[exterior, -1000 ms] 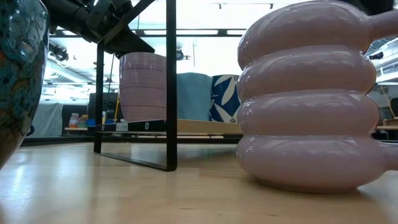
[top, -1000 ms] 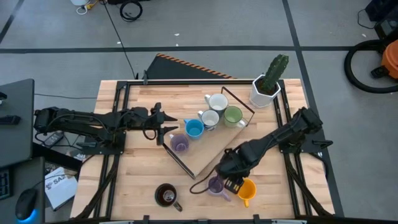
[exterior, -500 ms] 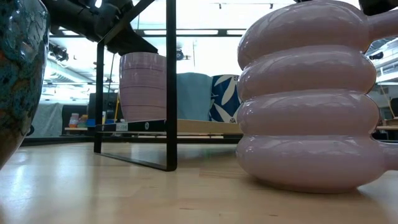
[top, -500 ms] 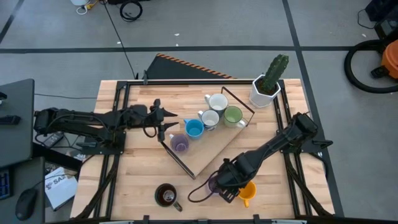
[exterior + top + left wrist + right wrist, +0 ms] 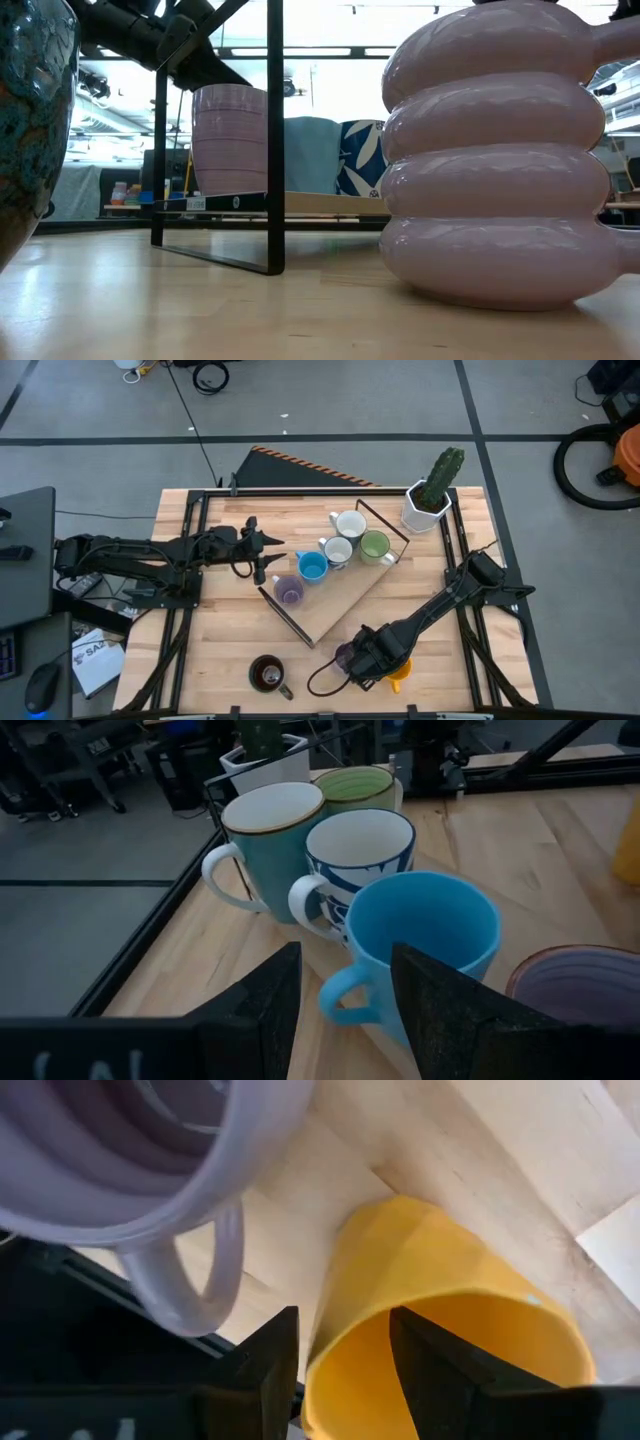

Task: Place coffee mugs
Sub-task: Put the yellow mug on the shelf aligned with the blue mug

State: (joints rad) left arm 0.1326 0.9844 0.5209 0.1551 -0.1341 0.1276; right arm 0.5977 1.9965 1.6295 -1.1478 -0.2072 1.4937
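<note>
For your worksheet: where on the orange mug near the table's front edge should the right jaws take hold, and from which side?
Probably the rim wall of the orange mug, from above. It stands upright, mouth open upward, and the right gripper hangs open straddling that rim, one finger inside. The lilac mug crowds one side.

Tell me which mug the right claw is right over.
The orange mug at the table's front edge: the right claw hangs over it, fingers open, with the ribbed lilac mug just beside it. Every other mug sits farther off.
</note>
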